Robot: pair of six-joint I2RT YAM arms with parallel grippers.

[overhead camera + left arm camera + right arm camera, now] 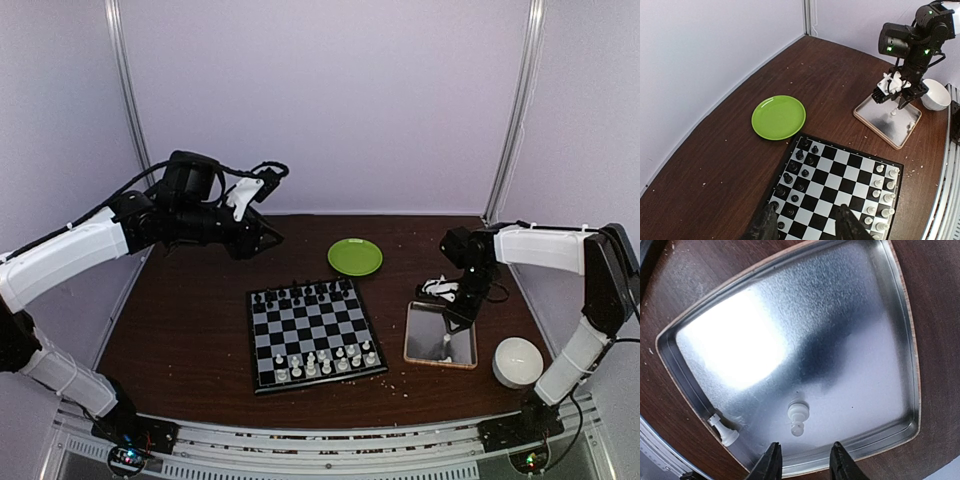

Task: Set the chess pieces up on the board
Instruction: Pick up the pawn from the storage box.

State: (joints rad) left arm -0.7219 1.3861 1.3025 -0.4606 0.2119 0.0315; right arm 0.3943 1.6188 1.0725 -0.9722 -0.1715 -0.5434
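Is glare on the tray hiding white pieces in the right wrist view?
Right wrist: glare whitens the tray at upper left; the centre piece and corner piece near the bottom rim show clearly. Top external: tray is dim, pieces faint specks.

Board checked black and pale, plate green, chessmen black and white.

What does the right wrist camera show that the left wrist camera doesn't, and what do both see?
Only the right wrist view: close up, one white chess piece seen from above, another lying in a corner of the tray. Only the left wrist view: the chessboard with its chessmen, the green plate, the white bowl. Both: the tray, its white pieces and the right fingers.
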